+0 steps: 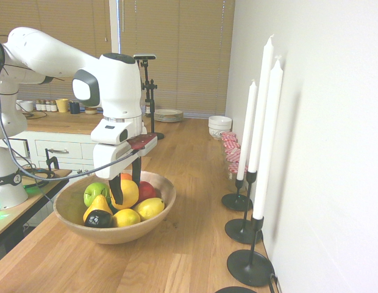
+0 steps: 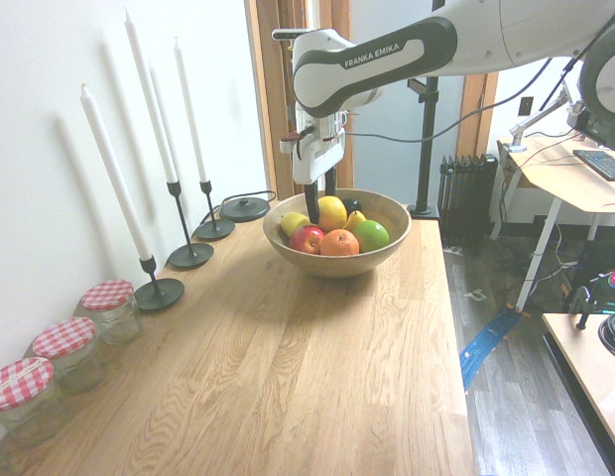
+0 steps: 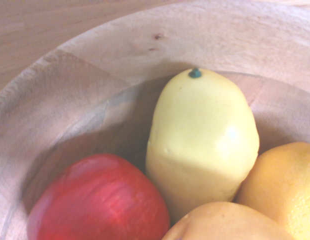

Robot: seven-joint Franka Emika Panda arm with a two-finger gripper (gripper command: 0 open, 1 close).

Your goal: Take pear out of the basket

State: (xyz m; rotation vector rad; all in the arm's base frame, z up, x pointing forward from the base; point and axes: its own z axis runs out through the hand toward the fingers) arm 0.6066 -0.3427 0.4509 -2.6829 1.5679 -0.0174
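Observation:
The basket is a wide, shallow wooden bowl on the wooden counter, also seen from the other side. The pear, yellow and tapered, lies among the other fruit. My gripper is lowered into the bowl and open, with one dark finger on either side of a big round yellow-orange fruit. I cannot tell whether the fingers touch it. In the wrist view, a pale yellow fruit and a red apple lie against the bowl wall.
Also in the bowl are a green apple, a red apple, lemons, a dark fruit and an orange. Black candlesticks with tall white candles and red-lidded jars line the wall.

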